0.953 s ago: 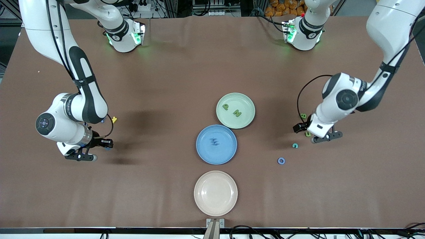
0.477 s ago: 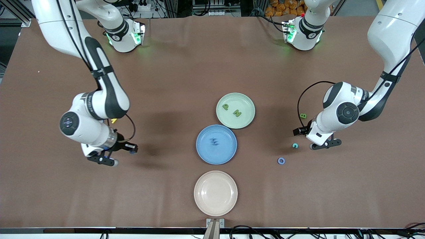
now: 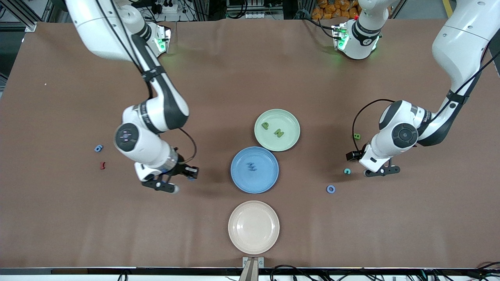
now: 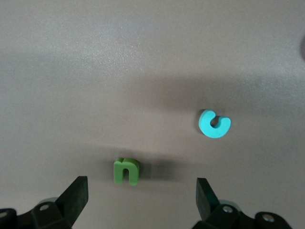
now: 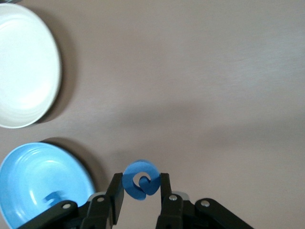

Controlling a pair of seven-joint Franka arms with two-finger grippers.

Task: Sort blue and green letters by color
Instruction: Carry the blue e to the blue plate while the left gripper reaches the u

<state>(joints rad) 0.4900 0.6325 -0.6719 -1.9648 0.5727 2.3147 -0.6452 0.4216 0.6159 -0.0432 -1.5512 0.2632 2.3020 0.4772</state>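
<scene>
My right gripper (image 3: 184, 175) is shut on a periwinkle-blue G (image 5: 141, 180) and holds it over the bare table beside the blue plate (image 3: 265, 180). That plate holds one blue letter (image 3: 252, 166). The green plate (image 3: 292, 120) holds a green P (image 3: 265, 125) and N (image 3: 279, 132). My left gripper (image 4: 140, 198) is open, low over a green U (image 4: 127, 171), which the arm hides in the front view. A green B (image 3: 356, 136) lies beside that arm. A blue 6 (image 3: 98, 148) lies toward the right arm's end.
A teal C (image 3: 347, 171) lies close to the left gripper and shows in the left wrist view (image 4: 214, 124). A blue ring (image 3: 331, 189) lies nearer the camera. A dark red I (image 3: 102, 165) lies by the 6. A beige plate (image 3: 269, 242) stands nearest the camera.
My right arm has carried the blue G from its end of the table toward the blue plate, uncovering the 6 and the red I. My left gripper has shifted slightly and now covers the U.
</scene>
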